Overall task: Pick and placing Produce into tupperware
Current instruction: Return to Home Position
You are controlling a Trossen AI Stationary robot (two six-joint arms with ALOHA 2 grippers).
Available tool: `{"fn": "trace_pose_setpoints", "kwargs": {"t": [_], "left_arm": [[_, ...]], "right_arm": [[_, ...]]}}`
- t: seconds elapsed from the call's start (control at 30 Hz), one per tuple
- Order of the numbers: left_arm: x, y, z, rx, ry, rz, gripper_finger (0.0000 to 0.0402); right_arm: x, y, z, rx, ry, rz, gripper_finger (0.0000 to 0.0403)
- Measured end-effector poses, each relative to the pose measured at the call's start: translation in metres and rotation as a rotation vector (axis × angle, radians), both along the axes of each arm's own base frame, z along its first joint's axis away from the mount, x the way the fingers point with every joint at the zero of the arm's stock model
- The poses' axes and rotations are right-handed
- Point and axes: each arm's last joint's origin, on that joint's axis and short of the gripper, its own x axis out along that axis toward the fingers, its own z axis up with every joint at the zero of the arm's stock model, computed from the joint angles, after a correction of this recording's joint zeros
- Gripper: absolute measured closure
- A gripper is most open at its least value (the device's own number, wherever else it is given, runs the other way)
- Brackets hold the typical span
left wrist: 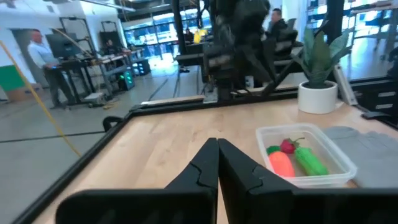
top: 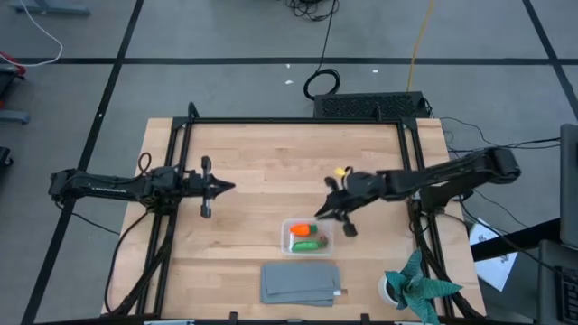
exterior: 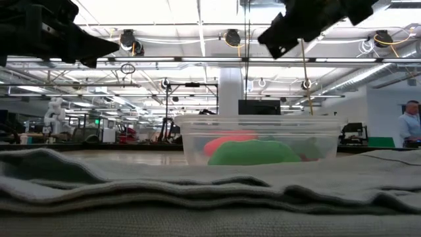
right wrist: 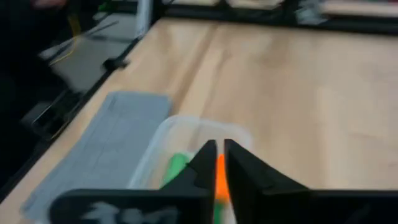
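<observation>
Grey folded cloth (exterior: 197, 191) fills the foreground of the low view, and just behind it on the wooden surface (top: 271, 153) stands the clear plastic container (exterior: 194, 141). All three toy foods lie inside it: the orange carrot (left wrist: 281, 164), the green pod (left wrist: 309, 162) beside it, and the small dark red piece (left wrist: 287, 146) at their far end. No produce shows loose on the surface, so the picking and placing looks finished. By my reading, all that is left is for the arms to draw back to rest.

The right hand (top: 320, 215) hangs above the container's far edge, well clear of it in height as the low view shows. Its fingers are almost together with only a thin slit between them, and they hold nothing; the carrot shows through that slit, down in the container. The left hand (top: 228, 187) waits over the left part of the surface, well apart from the container, fingers pressed together and empty.
</observation>
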Motion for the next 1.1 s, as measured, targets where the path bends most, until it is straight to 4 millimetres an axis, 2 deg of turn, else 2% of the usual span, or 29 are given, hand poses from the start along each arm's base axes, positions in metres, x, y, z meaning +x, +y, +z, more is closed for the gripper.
{"fn": "trace_pose_setpoints", "kwargs": {"t": [0.1,0.4,0.63,0.77,1.1], "left_arm": [[0.0,0.001,0.0,0.023,0.0,0.024,0.04],[-0.003,0.002,0.005,0.031,-0.043,0.073,0.0399],[-0.011,0.0,0.009,0.045,-0.086,0.052,0.0399],[-0.015,-0.002,0.01,0.043,-0.092,0.033,0.04],[-0.017,-0.003,0.008,0.027,-0.077,0.026,0.04]], "right_arm": [[-0.013,-0.011,0.019,-0.009,-0.05,-0.096,0.0396],[-0.06,-0.028,0.064,0.003,-0.199,-0.203,0.0401],[-0.101,-0.031,0.084,0.015,-0.28,-0.275,0.0402],[-0.122,-0.032,0.083,0.044,-0.334,-0.305,0.0403],[-0.161,-0.035,0.058,0.094,-0.414,-0.41,0.0403]]}}
